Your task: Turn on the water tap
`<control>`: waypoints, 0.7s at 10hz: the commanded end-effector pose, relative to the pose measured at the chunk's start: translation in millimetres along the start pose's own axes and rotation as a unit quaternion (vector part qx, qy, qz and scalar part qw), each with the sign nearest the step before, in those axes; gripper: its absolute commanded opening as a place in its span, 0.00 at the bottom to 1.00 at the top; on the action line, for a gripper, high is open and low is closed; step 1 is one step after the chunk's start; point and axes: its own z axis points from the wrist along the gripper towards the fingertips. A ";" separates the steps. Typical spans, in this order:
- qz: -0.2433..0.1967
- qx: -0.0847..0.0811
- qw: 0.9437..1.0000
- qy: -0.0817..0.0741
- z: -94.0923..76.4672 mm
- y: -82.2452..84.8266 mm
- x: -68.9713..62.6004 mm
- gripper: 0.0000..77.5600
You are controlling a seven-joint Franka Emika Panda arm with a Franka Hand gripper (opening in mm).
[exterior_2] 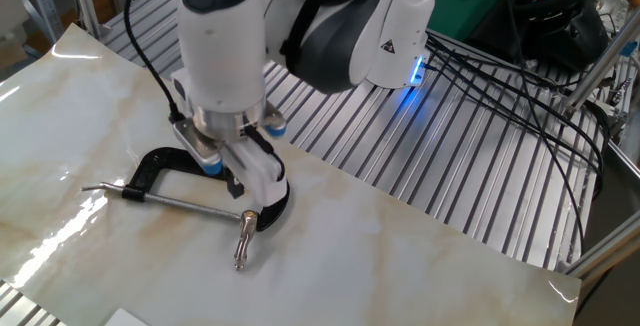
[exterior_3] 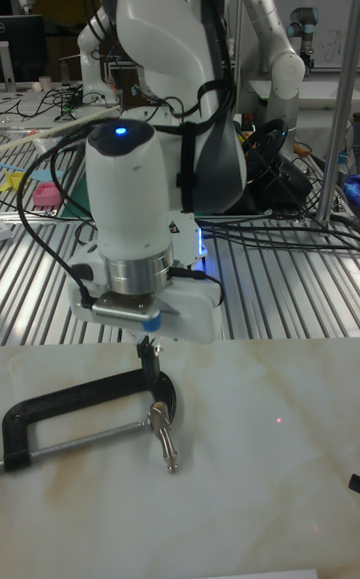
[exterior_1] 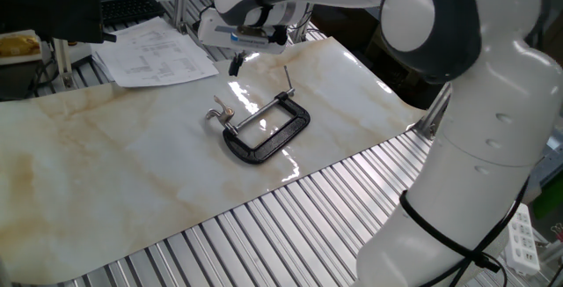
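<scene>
Marble-patterned tabletop (exterior_1: 106, 164): water tap (exterior_1: 219, 110) in black clamp (exterior_1: 264, 133).

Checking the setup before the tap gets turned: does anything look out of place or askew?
Nothing is spilled or damaged. One oddity: the water tap isn't plumbed in; it lies on the marbled sheet at the end of a black clamp. The pincer hovers beyond it.

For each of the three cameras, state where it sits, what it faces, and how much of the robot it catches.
One fixed view: high at the robot's side, looking down at the black C-shaped clamp on the marble-patterned sheet; shows white arm and gripper.
The other fixed view: high, opposite side; clamp, wrist, gripper.
Tall fixed view: low, facing the robot's base; gripper above the small silver water tap.
All three share clamp and gripper.
</scene>
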 end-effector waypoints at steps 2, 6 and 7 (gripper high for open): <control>-0.005 -0.003 1.000 -0.009 23.2 3.1 -4.0 0.00; -0.005 -0.007 1.000 -0.011 43.5 1.9 -8.4 0.00; -0.006 -0.007 1.000 -0.013 46.7 2.1 -8.7 0.00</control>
